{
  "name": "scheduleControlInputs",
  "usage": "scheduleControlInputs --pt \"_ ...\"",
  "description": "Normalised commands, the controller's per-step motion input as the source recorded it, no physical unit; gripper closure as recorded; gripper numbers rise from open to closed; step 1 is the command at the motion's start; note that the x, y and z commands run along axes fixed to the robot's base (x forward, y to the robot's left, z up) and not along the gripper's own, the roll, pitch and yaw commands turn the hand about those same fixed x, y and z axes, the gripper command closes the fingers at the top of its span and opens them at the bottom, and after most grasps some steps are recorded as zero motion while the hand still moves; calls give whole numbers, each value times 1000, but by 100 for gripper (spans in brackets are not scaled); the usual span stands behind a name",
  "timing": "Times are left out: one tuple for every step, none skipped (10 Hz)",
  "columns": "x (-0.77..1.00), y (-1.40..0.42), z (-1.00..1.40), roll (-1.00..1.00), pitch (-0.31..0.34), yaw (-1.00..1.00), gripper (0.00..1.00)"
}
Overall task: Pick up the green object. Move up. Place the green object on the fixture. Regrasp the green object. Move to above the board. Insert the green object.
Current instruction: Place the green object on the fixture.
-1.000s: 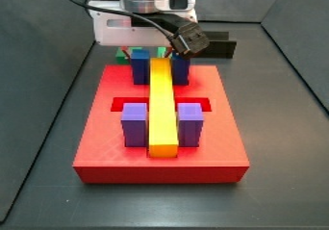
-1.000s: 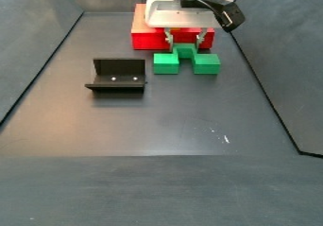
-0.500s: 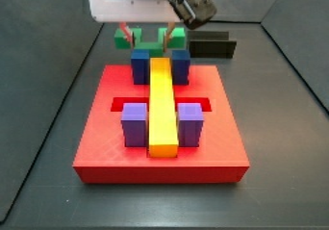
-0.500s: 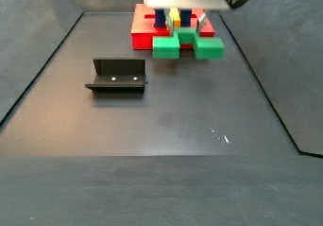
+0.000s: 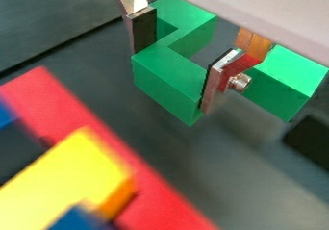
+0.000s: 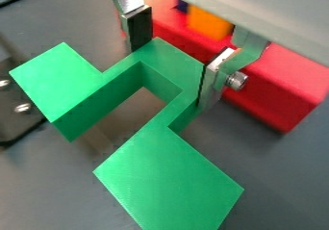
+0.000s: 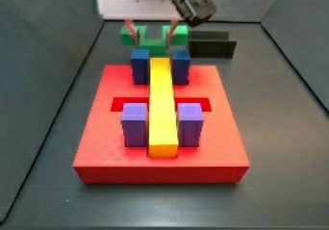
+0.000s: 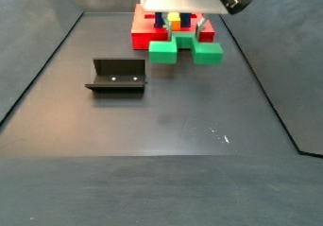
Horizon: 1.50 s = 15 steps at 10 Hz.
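Observation:
The green object (image 7: 178, 34) hangs in the air behind the far end of the board (image 7: 161, 142), with my gripper (image 7: 152, 30) shut on its middle part. In both wrist views the silver fingers (image 5: 141, 30) press on either side of the green object (image 5: 171, 68), whose two wide legs spread out below the gripper (image 6: 174, 65). In a side view the green object (image 8: 164, 50) hovers next to the board (image 8: 139, 26). The fixture (image 8: 116, 76) stands empty on the floor, away from the gripper (image 8: 183, 24).
The board carries a long yellow bar (image 7: 161, 104), two blue blocks (image 7: 140, 65) at its far end and two purple blocks (image 7: 135, 123) nearer the front. Dark walls enclose the grey floor (image 8: 177, 135).
My gripper has risen with the green object held in it. The object has come up off the floor behind the board. The board and the fixture have not moved.

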Motion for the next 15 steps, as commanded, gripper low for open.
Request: scheduleControlInputs --pt "480 437 894 -511 140 -169 100" --pt "706 326 811 -497 289 -71 100" --pt "743 140 509 -783 246 -89 100" --pt "694 94 374 -934 251 -54 100" --pt "711 103 380 -917 246 -17 100" --pt "717 54 351 -977 209 -3 100" --pt "726 51 334 -986 180 0 100" --pt "734 60 269 -983 137 0 100" --pt "723 97 217 -974 123 0 100" --pt "754 51 106 -914 131 0 100" --pt "786 6 0 -809 163 0 100" --pt "766 26 0 -734 211 0 100" --pt "680 66 -106 -669 220 23 100" --pt "577 77 -174 -586 271 71 100" --pt "397 83 -140 -460 280 137 100"
